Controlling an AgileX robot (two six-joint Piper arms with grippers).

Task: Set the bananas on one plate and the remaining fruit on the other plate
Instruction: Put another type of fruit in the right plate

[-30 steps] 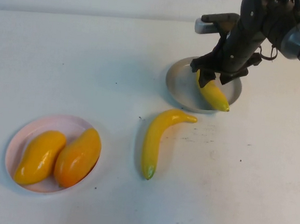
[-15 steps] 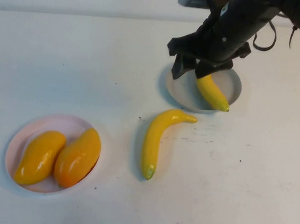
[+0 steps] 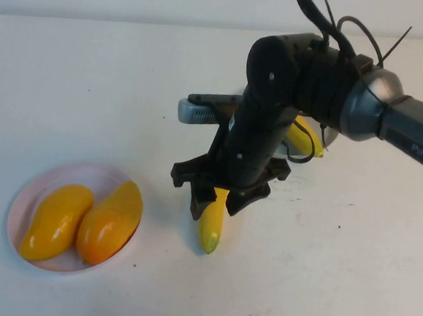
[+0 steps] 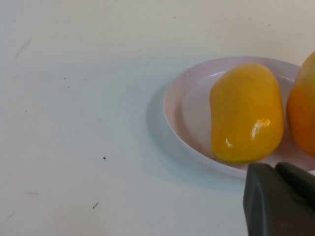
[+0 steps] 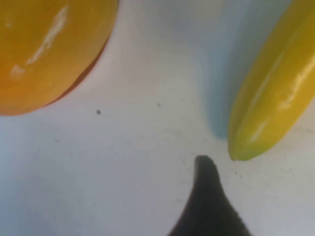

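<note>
Two plump glossy mangoes [image 3: 82, 222] side by side on pale pink round plate [image 3: 27, 196] at near left, left tool [image 4: 280, 199] just beside, shut and empty. Mid-worktop [image 3: 91, 105], right tool [image 3: 219, 200] spread apart over slender yellow banana [image 3: 211, 224]. Farther right, second curved yellow banana [image 3: 305, 138] on mostly hidden grey-blue plate [image 3: 330, 135].

On the tabletop [image 3: 93, 83], 2 mangoes [image 3: 82, 221] lie side by side on the left plate [image 3: 29, 188]. Right of it lies 1 banana [image 3: 211, 227], the right end effector [image 3: 217, 202] over it. Behind, another banana [image 3: 304, 140] rests on the far plate [image 3: 329, 136]. The left end effector [image 4: 280, 199] sits beside the left plate.
</note>
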